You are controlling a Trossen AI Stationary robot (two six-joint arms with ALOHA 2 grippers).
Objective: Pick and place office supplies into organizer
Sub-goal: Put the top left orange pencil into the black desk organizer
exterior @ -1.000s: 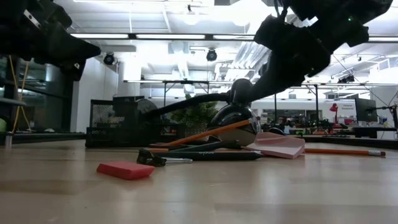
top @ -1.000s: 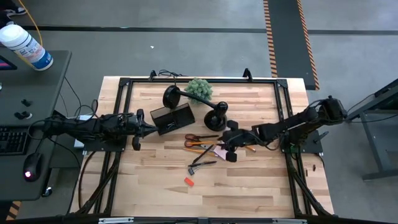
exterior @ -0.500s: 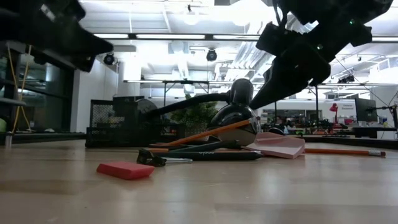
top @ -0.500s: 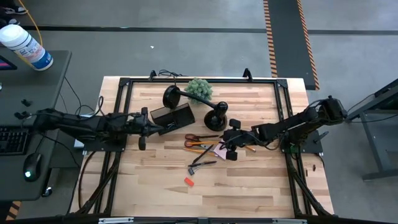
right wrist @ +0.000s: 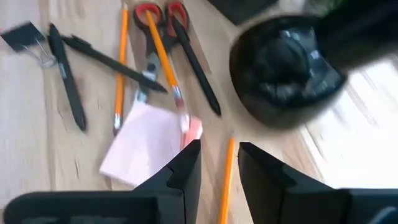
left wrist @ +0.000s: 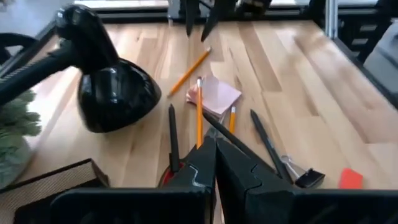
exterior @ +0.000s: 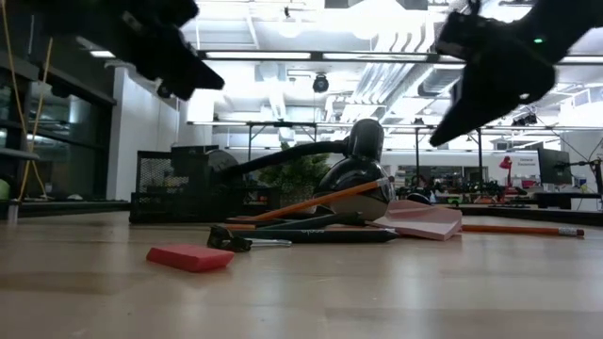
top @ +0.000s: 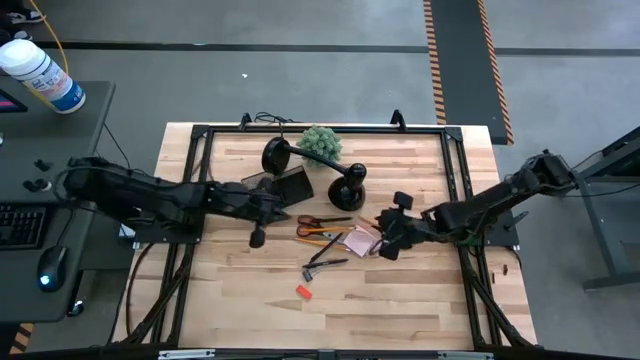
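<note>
The left gripper (top: 262,222), fingers pressed together and empty, hovers beside the black metal-mesh rectangular organizer (top: 278,188). The right gripper (top: 390,228), parted and empty, hangs above the flat pink sticky-note pad (top: 360,241), near orange-handled steel scissors (top: 322,222) on the wooden table (top: 400,300).

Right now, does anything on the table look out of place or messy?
Yes. The supplies lie in a crossed heap mid-table: the scissors, pencils and pens overlap, with the pink sticky-note pad beside them. The red eraser sits apart, nearer the front edge. None of these is in the organizer. Nothing looks damaged.
</note>
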